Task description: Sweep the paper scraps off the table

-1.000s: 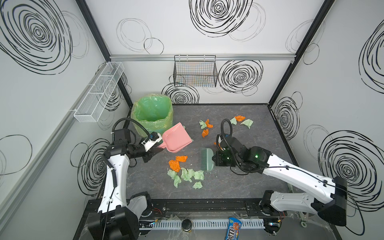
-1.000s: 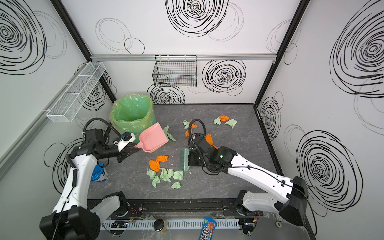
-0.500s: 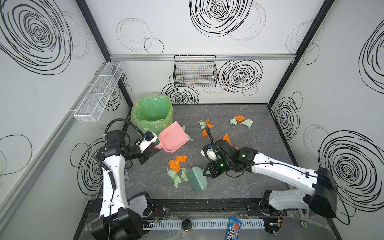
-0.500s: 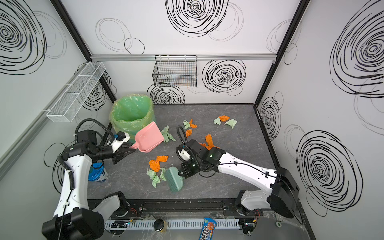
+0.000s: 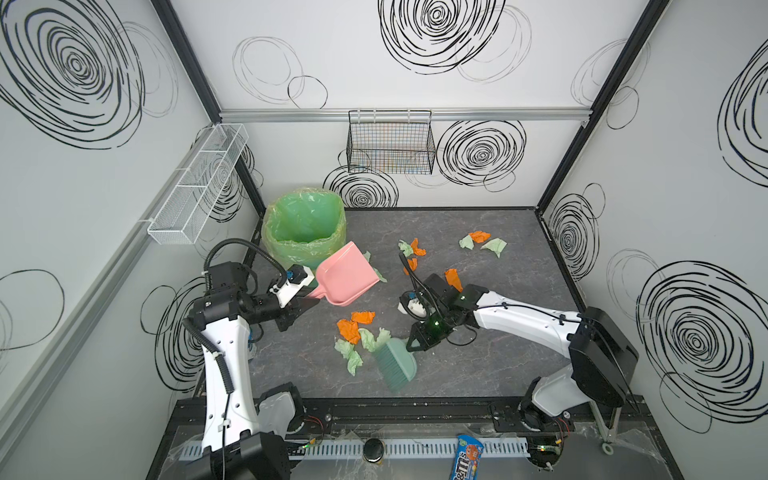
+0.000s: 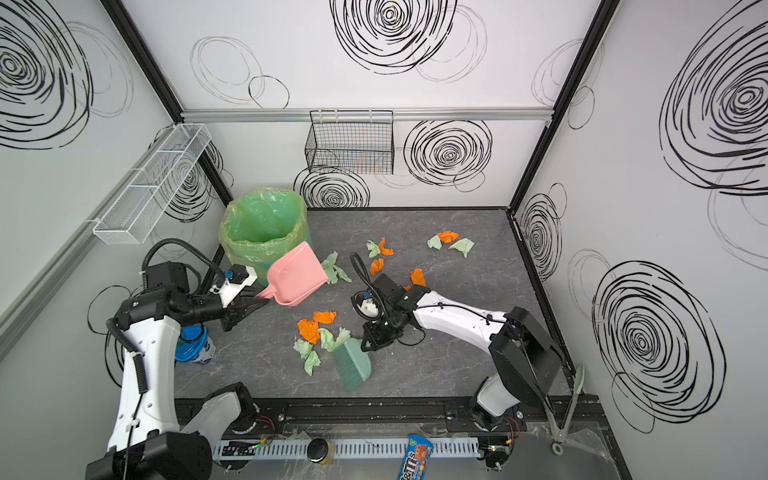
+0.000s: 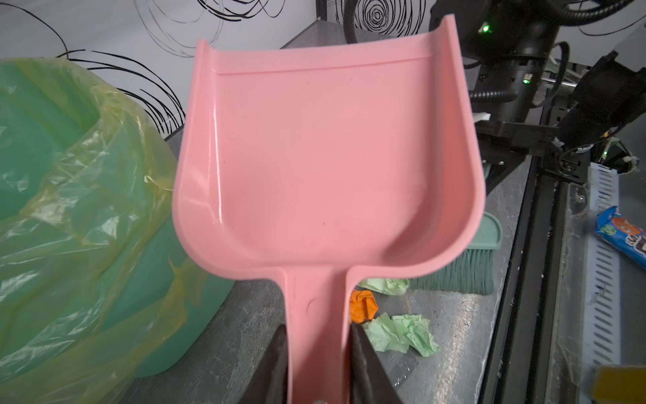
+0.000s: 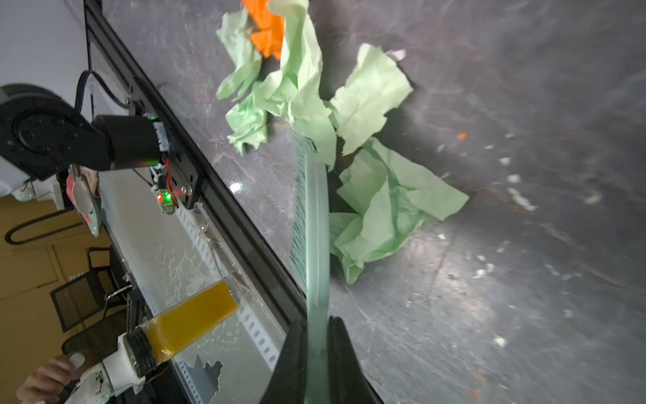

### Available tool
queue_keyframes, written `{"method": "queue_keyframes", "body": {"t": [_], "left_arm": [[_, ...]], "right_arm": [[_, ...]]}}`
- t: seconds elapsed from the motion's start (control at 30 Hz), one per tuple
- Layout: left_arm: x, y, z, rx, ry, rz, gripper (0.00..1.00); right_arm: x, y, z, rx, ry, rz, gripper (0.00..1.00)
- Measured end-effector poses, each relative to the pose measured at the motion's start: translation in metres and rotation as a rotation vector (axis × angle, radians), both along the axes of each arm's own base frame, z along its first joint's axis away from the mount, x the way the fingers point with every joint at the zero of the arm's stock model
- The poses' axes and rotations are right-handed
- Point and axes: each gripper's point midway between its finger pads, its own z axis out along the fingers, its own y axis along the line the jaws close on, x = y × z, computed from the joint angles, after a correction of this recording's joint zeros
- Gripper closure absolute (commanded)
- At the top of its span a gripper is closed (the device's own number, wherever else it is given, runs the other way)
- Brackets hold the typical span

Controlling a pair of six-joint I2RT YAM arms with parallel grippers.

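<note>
Pink plastic marks the dustpan [image 5: 347,274] in both top views. The left gripper [image 5: 305,305] holds it by the handle beside the green-lined bin [image 5: 305,228]. It seems lifted off the table [image 5: 498,270], its open lip pointing away from that arm. The right gripper [image 5: 415,343] is clamped on the handle of a green brush [image 5: 395,365], and the bristles touch the nearest paper scraps [image 5: 355,336], a bunched orange and green heap. That heap lies between brush and dustpan, on the brush's side toward the left arm. Other scraps lie scattered farther back, some showing right at the dustpan's edge.

From the left wrist, the jaws pinch the pink handle from both sides. The pan is empty, and past its handle the heap [image 7: 402,332] sits on the table, close to the bristles.

From the right wrist, the jaws are closed tight on the thin handle. The brush head runs straight out from them, with green scraps [image 8: 384,203] against one flank and beyond its tip.

The coming push probably has to go sideways to the brush's length, toward the dustpan. For that the pan would first have to come down with its lip facing the heap.
</note>
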Motion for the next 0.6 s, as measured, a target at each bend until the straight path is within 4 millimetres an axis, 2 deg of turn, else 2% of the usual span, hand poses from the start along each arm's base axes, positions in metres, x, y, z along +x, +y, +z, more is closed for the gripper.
{"method": "queue_keyframes", "body": {"t": [0.13,0.23,0.33,0.47,0.6], "left_arm": [[0.000,0.001,0.000,0.002,-0.002,0.003,1.00],[0.001,0.002,-0.002,0.002,0.001,0.002,1.00],[0.001,0.003,-0.004,-0.001,0.007,0.004,1.00],[0.003,0.005,-0.006,-0.007,0.016,0.008,1.00],[0.004,0.006,-0.007,-0.011,0.017,0.010,1.00]], "right_arm": [[0.036,-0.032,0.000,-0.046,-0.046,-0.122,1.00],[0.053,-0.056,0.004,-0.092,-0.080,-0.190,1.00],[0.065,-0.072,0.014,-0.122,-0.115,-0.228,1.00],[0.069,-0.069,0.040,-0.088,-0.161,-0.213,1.00],[0.056,-0.041,0.070,0.042,-0.190,-0.148,1.00]]}}
